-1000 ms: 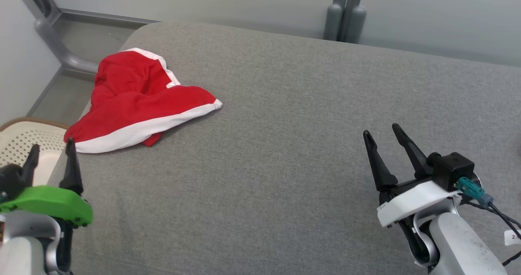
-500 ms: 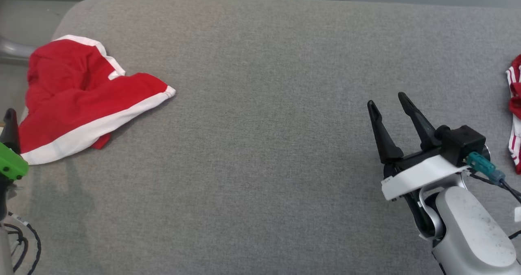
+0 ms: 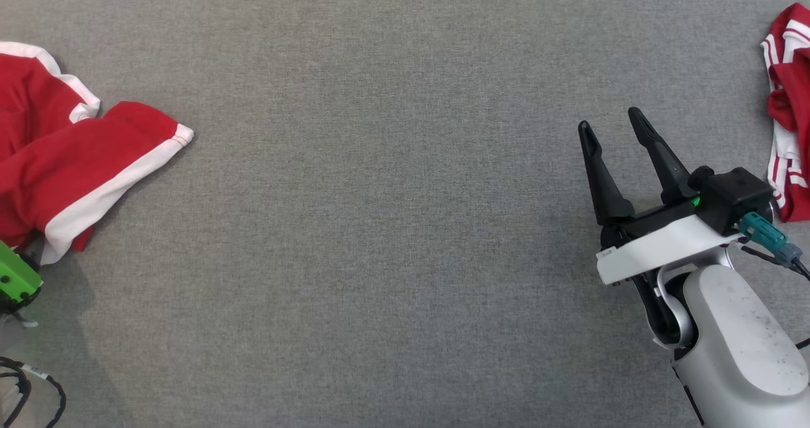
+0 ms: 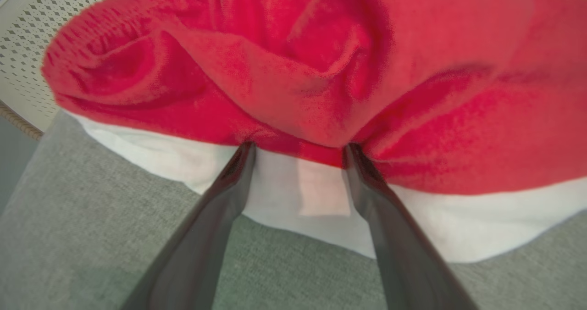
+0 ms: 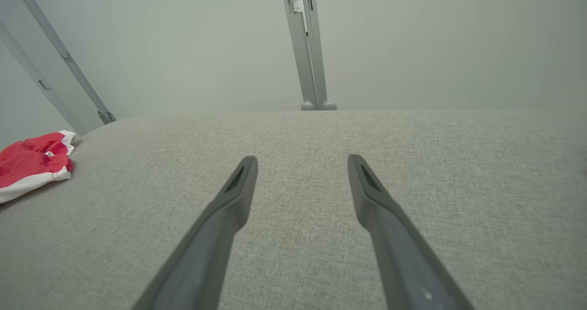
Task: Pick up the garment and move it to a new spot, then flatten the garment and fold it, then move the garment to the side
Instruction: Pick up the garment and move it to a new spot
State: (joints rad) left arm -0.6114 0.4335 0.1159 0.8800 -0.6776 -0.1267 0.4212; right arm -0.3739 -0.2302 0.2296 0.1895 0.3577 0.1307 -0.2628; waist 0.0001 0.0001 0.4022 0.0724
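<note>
**Grasp lined up, nothing lifted yet**

My left end effector [image 4: 298, 152] is at the garment [image 4: 321, 71], and that is as far as the job has got. In my left wrist view the two fingers [image 4: 229, 195] stand apart, with their tips at the line where the white band meets the red cloth. Fabric bunches between and above them. I cannot tell whether the tips press into the cloth or only sit against it, but nothing is clamped.

From my head, the garment [image 3: 69, 156] lies crumpled at 9 o'clock on the grey cushion [image 3: 392, 225], right at the left edge of what I see. A pale perforated basket [image 4: 36, 35] shows at 10 o'clock in the left wrist view, beyond the cushion's edge.

My right end effector [image 3: 610, 121] hangs at 4 o'clock in the head view, fingers spread and holding nothing, well apart from the garment. A striped cloth [image 3: 788, 99], also red and white, lies at 2 o'clock just past it. I take that for a separate piece.

By my reckoning every step is left to do: closing on the band, lifting, carrying to the bare middle of the cushion, flattening, folding and setting aside. The bunched folds suggest the flattening will need both arms
</note>
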